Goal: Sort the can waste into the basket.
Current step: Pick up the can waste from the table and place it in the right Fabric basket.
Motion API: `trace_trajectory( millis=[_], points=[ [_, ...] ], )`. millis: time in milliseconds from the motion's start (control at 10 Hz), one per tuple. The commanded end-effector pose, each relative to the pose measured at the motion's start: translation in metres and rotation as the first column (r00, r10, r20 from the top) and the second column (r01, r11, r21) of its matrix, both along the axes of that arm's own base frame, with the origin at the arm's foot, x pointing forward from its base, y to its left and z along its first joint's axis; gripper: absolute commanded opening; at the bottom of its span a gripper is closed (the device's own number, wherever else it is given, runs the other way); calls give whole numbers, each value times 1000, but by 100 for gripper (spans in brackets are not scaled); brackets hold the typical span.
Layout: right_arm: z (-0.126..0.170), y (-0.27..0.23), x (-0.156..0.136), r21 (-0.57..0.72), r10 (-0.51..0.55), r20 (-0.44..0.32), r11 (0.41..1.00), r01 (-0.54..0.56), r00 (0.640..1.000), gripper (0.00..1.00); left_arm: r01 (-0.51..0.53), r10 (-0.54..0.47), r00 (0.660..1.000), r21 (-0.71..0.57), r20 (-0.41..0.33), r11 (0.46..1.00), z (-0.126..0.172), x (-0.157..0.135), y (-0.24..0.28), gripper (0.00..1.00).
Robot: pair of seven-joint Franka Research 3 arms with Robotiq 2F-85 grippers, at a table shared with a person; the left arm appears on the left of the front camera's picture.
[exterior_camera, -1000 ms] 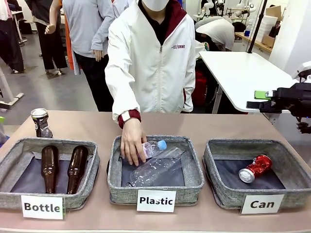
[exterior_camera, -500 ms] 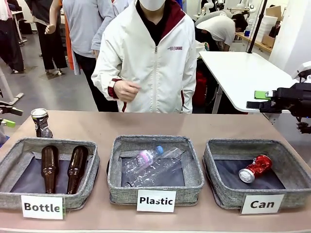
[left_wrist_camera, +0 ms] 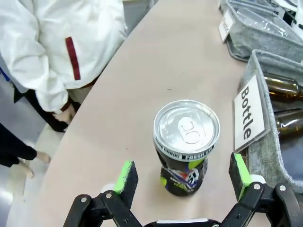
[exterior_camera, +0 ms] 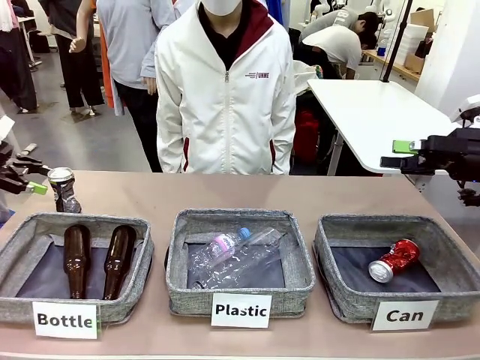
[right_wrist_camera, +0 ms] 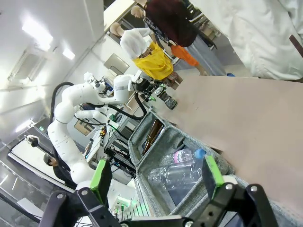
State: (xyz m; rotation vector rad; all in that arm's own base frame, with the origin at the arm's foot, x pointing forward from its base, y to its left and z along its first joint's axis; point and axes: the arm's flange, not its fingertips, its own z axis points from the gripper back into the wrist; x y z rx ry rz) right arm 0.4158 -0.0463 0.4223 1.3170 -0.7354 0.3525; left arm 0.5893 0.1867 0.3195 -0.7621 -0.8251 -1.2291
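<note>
The dented black-and-silver metal drink can (left_wrist_camera: 187, 137) stands upright near the bench's (left_wrist_camera: 142, 71) far left corner, just ahead of my wide-open left gripper (left_wrist_camera: 182, 171), untouched; my right gripper (right_wrist_camera: 157, 174) is open too.

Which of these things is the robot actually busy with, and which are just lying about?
In the job: dark can, upright; red can, in the Can basket; left pincer, open, facing the dark can.
Lying about: brown bottles in the Bottle basket; plastic bottles in the Plastic basket.
</note>
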Motion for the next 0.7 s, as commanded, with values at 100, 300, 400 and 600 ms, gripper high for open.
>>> trace_trajectory(
  millis=[100, 300, 400, 600],
  points=[
    [3, -2, 1, 6, 5, 6, 1000, -5, 1000, 100, 35, -35, 998, -8, -55, 999, -9, 1, -7, 100],
    [3, -2, 1, 6, 5, 6, 1000, -5, 1000, 100, 76, -79, 995, -47, -67, 996, -13, -1, -15, 100],
    [3, -2, 1, 6, 5, 6, 1000, -5, 1000, 100, 95, -99, 992, -62, -73, 994, -18, 1, -20, 100],
    [3, -2, 1, 6, 5, 6, 1000, -5, 1000, 100, 111, -118, 988, -71, -102, 991, -25, 6, -29, 100]
  ],
)
